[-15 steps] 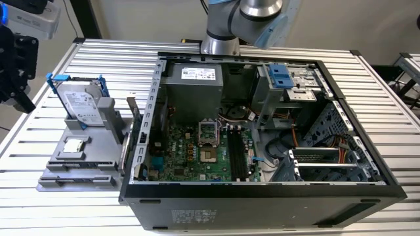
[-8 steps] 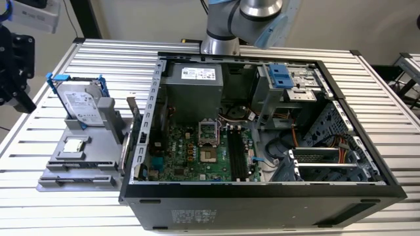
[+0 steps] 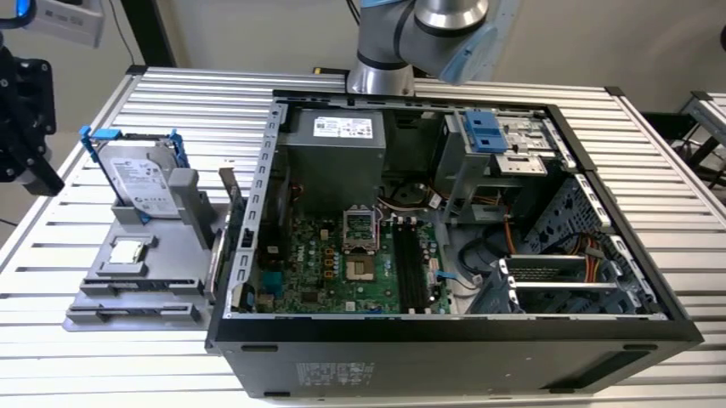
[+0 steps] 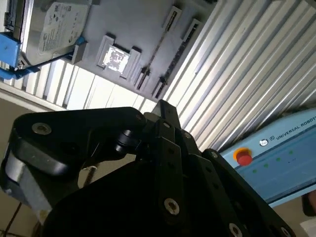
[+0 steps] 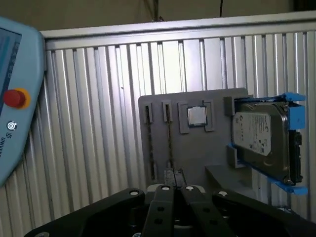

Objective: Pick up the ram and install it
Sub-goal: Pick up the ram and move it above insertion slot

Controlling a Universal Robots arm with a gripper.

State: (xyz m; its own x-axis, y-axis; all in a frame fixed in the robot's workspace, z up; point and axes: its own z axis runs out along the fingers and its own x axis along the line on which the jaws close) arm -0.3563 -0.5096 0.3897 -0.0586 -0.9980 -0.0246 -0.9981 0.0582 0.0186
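The ram [image 5: 169,140] stands on edge in a slot of the grey holder plate [image 5: 195,153], beside the small square processor chip [image 5: 197,116]. In the second wrist view the ram [image 4: 157,49] is a thin line across the same plate [image 4: 138,29]. My gripper [image 5: 174,177] hangs above the holder's near end, its black fingers drawn together with nothing between them. In the exterior view the gripper [image 3: 40,174] is at the exterior view's left, beside the holder [image 3: 136,289]. The open computer case [image 3: 454,331] lies to the right of the holder.
A silver hard drive in a blue bracket [image 3: 142,174] stands at the holder's back end. The motherboard's long dark memory slots [image 3: 411,265] lie inside the case. A blue teach pendant with a red button [image 5: 15,98] rests on the ribbed metal table [image 3: 68,357].
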